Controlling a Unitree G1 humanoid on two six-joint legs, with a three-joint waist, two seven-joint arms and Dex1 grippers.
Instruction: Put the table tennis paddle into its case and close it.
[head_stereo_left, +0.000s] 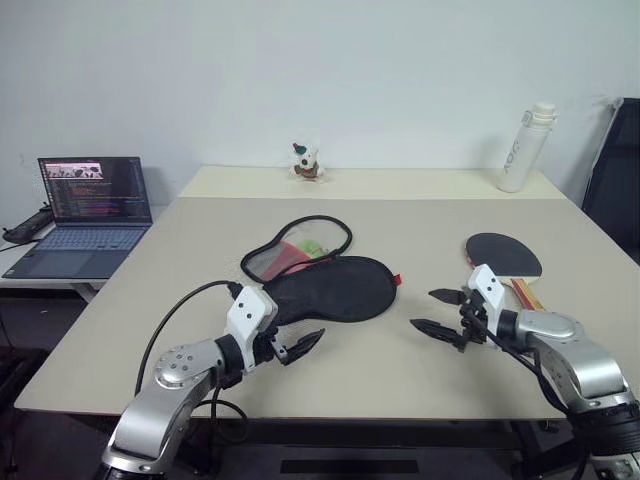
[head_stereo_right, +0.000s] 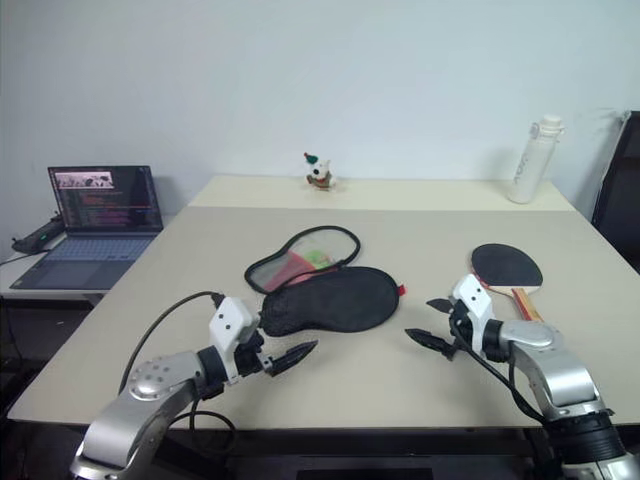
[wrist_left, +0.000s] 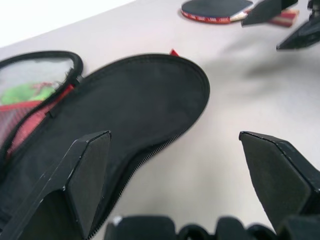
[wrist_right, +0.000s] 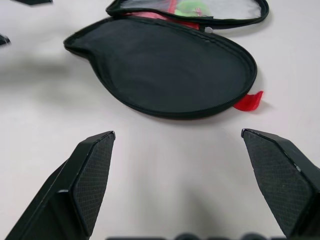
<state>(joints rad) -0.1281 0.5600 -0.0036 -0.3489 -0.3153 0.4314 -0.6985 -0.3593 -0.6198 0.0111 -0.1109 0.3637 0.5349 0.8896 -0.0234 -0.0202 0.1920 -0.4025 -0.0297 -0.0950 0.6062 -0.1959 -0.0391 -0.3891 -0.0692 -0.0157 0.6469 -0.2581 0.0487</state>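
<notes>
The case (head_stereo_left: 330, 288) lies unzipped and folded open at the table's middle. Its black half is nearer me; its mesh-and-red half (head_stereo_left: 295, 250) lies behind, with something yellow-green inside. The table tennis paddle (head_stereo_left: 503, 255) lies flat at the right, black face up, its handle toward me. My left gripper (head_stereo_left: 295, 335) hovers open just in front of the case's near left end, holding nothing. My right gripper (head_stereo_left: 422, 308) hangs open between the case and the paddle, also holding nothing. A red tag (wrist_right: 248, 101) sticks out at the case's right end.
A white bottle (head_stereo_left: 525, 147) stands at the far right corner and a small toy figure (head_stereo_left: 306, 162) at the far middle. An open laptop (head_stereo_left: 90, 215) sits on a side desk to the left. A dark chair (head_stereo_left: 615, 170) stands off the right edge.
</notes>
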